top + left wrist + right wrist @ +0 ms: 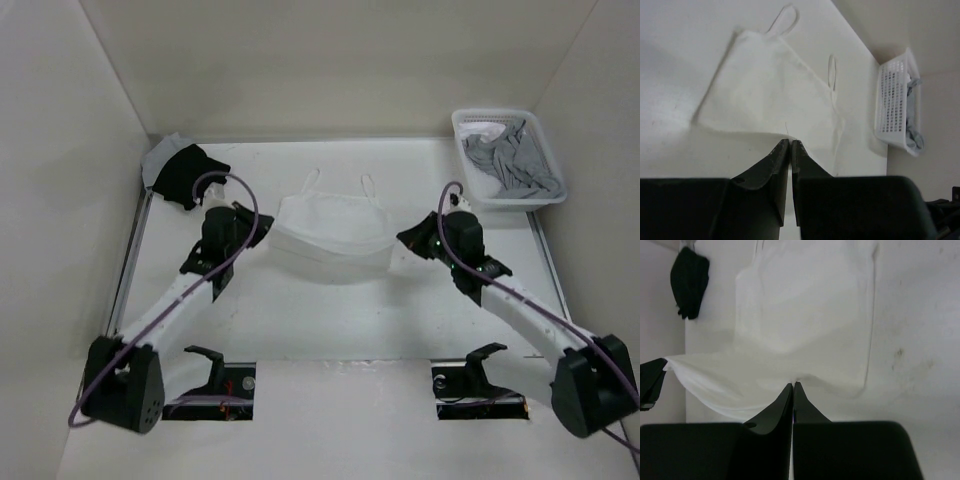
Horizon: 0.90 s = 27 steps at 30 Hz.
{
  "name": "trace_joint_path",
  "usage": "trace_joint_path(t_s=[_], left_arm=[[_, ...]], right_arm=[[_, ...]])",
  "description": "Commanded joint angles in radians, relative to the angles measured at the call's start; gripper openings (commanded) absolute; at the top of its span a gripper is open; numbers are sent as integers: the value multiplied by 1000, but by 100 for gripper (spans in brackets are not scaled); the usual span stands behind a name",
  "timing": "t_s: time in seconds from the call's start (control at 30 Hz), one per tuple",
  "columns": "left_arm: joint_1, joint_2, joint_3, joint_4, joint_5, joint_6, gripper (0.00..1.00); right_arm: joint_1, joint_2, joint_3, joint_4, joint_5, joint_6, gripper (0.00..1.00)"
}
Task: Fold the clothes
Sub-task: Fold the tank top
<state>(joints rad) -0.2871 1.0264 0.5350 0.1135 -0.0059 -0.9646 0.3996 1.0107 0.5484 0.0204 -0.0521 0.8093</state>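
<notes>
Left gripper [263, 233] and right gripper [406, 240] are each pinched tight on a near corner of the white garment [330, 232], which lies mid table [330, 320], straps far. This looks like the first fold. Next, both should carry that hem evenly towards the straps.

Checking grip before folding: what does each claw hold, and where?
Both pinch the white garment by its near edge: left claw the left end, right claw the right.
</notes>
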Motion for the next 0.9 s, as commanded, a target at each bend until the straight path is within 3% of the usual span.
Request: trace_joint_path(t_s=[0.0, 0.17, 0.37, 0.43, 0.5, 0.53, 0.6, 0.73, 0.8, 0.87], left_arm=[[16, 208, 178, 145, -45, 43, 4], [38, 577, 500, 186, -77, 47, 4], [95, 952, 856, 101, -75, 7, 4], [104, 1041, 951, 81, -71, 9, 11], [113, 1106, 1009, 74, -30, 12, 32], [121, 1112, 1008, 75, -11, 10, 38], [130, 1072, 944, 98, -8, 10, 46], [130, 873, 658, 219, -45, 33, 42], [116, 781, 517, 253, -81, 30, 39], [82, 712, 394, 264, -95, 36, 36]], right_arm=[[-78, 167, 148, 143, -5, -53, 1], [-153, 496, 396, 237, -29, -48, 1], [-225, 865, 718, 240, -98, 10, 2], [-242, 949, 803, 236, -94, 30, 9], [-253, 1018, 867, 227, -100, 48, 31], [-253, 1029, 878, 220, -109, 48, 40], [-250, 1016, 854, 228, -85, 25, 50], [-224, 904, 730, 236, -3, -9, 50], [-192, 826, 623, 274, 41, -4, 41], [-157, 751, 511, 323, 72, 4, 21]])
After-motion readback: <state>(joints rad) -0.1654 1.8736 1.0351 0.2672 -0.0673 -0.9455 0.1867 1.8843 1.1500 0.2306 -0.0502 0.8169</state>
